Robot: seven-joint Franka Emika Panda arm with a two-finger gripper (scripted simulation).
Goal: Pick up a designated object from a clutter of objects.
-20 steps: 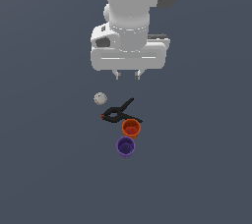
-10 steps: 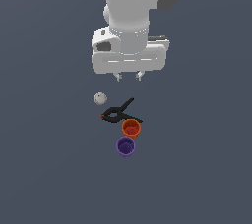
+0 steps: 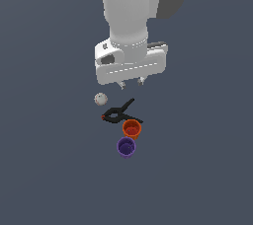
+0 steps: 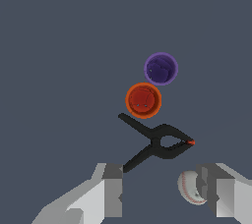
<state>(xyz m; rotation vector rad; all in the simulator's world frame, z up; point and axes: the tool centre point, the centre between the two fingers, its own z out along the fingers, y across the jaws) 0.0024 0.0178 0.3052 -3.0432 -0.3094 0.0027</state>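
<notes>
The orange-red cup stands upright on the grey floor, touching the purple cup in front of it. The black spring clamp with a red tip lies just behind the orange cup, and the small pale ball lies to the exterior view's left of the clamp. My gripper hangs open and empty above and behind the clutter. In the wrist view the orange cup, purple cup, clamp and ball show beyond the open fingers.
The grey floor runs flat all around the clutter, with no other objects in view.
The gripper has dropped slightly towards the clutter. The objects have not moved.
</notes>
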